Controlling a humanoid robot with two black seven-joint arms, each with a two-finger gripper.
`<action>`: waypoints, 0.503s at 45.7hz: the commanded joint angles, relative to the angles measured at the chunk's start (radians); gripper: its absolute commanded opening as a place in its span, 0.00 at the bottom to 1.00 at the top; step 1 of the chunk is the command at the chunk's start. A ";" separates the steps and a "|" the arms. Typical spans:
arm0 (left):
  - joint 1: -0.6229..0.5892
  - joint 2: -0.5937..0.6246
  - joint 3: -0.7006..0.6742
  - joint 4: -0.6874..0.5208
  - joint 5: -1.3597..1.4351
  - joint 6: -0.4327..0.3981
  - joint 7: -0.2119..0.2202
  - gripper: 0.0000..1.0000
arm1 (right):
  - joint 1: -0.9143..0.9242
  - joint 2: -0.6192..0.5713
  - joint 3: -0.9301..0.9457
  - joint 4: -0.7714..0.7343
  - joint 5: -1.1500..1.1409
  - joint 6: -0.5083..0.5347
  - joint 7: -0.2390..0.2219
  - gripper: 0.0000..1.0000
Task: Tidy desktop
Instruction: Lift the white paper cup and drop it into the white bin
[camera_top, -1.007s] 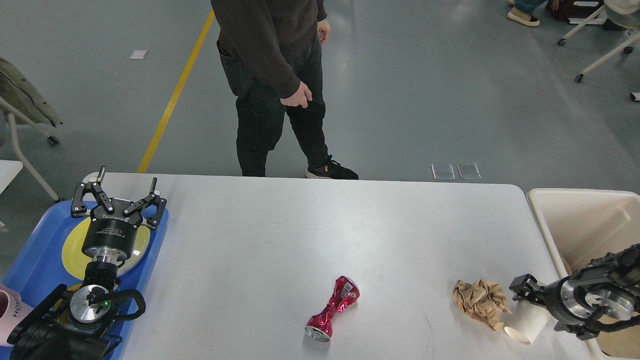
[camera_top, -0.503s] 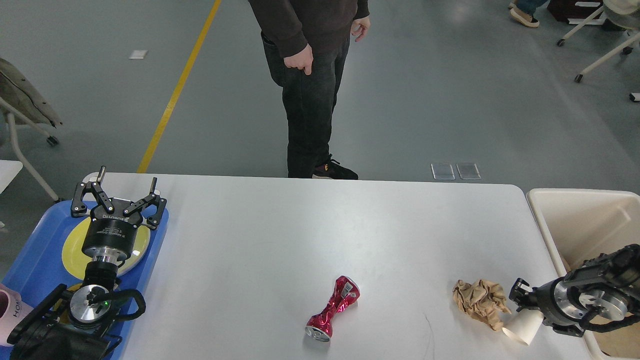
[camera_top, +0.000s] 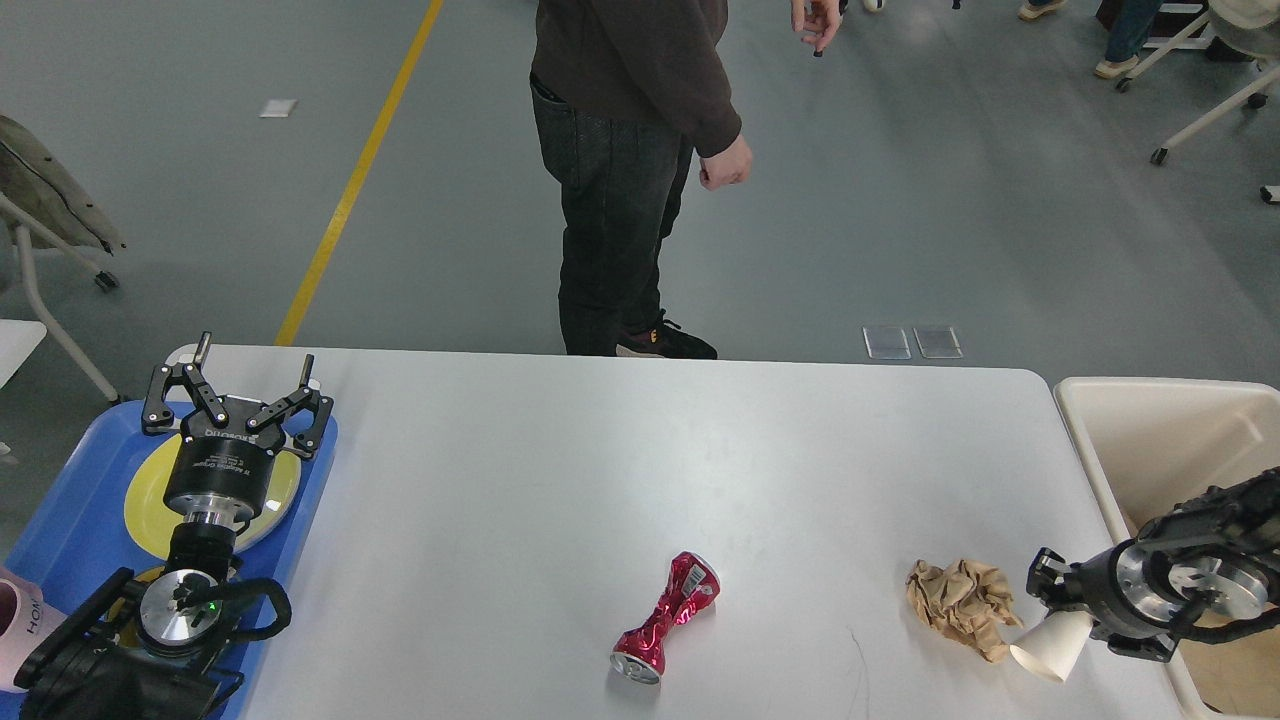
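Note:
The white desktop (camera_top: 620, 470) fills the middle of the head view. A crushed red can (camera_top: 665, 618) lies on its side near the front edge. To its right sits a crumpled ball of brown paper (camera_top: 960, 597). Right of the paper, a white paper cup (camera_top: 1050, 645) is tilted with its mouth down and to the left, and my right gripper (camera_top: 1058, 603) is shut on it at the desktop's right edge. My left gripper (camera_top: 235, 390) stands open and holds nothing, above a yellow plate (camera_top: 145, 500).
The yellow plate rests in a blue tray (camera_top: 70, 520) at the left edge, with a pink cup (camera_top: 20, 610) at the tray's front. A cream bin (camera_top: 1150, 430) stands off the right end. A person (camera_top: 620, 200) stands at the far side. Wheeled chairs sit further back.
My right gripper has shifted a little to the right with the paper cup, away from the brown paper. The person has stepped to the right. The left arm is still.

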 joint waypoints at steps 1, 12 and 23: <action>0.000 0.000 0.000 0.000 0.000 0.000 0.000 0.96 | 0.040 -0.026 0.001 0.000 0.003 0.042 -0.002 0.00; 0.000 0.000 0.000 0.000 0.000 0.000 0.000 0.96 | 0.202 -0.093 -0.026 0.043 -0.001 0.200 -0.055 0.00; 0.000 0.000 0.000 0.000 0.000 0.000 0.000 0.96 | 0.532 -0.047 -0.227 0.250 0.002 0.273 -0.097 0.00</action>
